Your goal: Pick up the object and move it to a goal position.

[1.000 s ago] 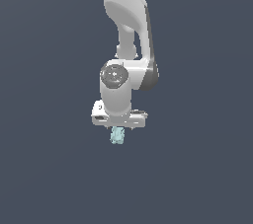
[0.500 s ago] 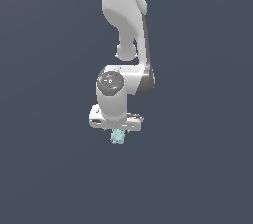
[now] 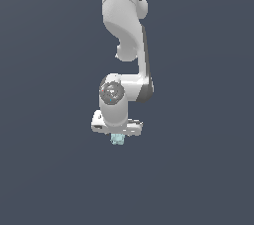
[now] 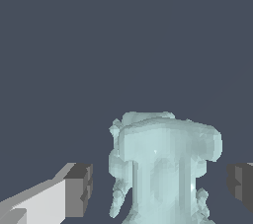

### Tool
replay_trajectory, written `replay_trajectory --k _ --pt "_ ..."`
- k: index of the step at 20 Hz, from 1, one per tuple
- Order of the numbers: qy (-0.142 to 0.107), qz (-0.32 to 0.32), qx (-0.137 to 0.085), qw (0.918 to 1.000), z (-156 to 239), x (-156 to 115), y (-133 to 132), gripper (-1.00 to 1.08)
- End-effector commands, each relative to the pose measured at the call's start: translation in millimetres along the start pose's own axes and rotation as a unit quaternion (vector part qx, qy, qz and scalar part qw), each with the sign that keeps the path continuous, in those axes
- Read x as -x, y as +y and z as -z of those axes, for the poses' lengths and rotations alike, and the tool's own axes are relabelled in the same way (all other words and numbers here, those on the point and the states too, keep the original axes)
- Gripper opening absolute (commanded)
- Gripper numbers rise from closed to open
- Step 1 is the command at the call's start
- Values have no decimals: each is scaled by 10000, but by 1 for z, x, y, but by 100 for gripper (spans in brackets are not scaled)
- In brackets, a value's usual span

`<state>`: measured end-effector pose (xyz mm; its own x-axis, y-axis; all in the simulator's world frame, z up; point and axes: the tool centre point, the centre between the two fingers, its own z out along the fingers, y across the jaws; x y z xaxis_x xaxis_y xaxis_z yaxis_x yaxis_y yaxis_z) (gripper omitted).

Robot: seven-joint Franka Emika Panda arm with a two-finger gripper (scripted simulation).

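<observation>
A white Franka Panda arm (image 3: pixel 126 30) descends from twelve o'clock in the exterior view, its upper links running straight down before folding at an elbow and ending in a rounded wrist joint (image 3: pixel 112 91) near the centre of the frame, with the hand pointed straight downward. The gripper (image 3: pixel 117 135) sits directly beneath that wrist, its flat white body lying crosswise, and the small pale turquoise object (image 3: pixel 117 140) pokes out just under it at six o'clock, against a plain dark slate backdrop with no visible surface beneath it. From the wrist camera, the object (image 4: pixel 163 168) fills the space between the two fingers: a lumpy, blocky piece with a broad, cap-like slab over a narrower ribbed column and ragged, crumbly edges down both sides. One dark-padded finger (image 4: pixel 79 189) on its white mount stands at the object's nine o'clock, with a sliver of dark background showing between pad and object; the other finger (image 4: pixel 241 184) shows only as a dark pad at three o'clock, at the frame's edge, also apart from the object's visible outline. Whether the fingers are actually gripping the piece or merely bracketing it cannot be told from these views.
</observation>
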<state>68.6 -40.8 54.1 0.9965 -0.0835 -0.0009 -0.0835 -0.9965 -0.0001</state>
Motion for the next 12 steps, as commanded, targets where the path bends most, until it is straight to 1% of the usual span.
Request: replay_trajectory --k 1,6,7,12 --pt "4 0 0 10000 -10 0 0 100" --pt "4 0 0 10000 -13 -2 0 100" --pt "4 0 0 10000 -13 -2 0 -100" --pt "4 0 0 10000 -13 -2 0 -100"
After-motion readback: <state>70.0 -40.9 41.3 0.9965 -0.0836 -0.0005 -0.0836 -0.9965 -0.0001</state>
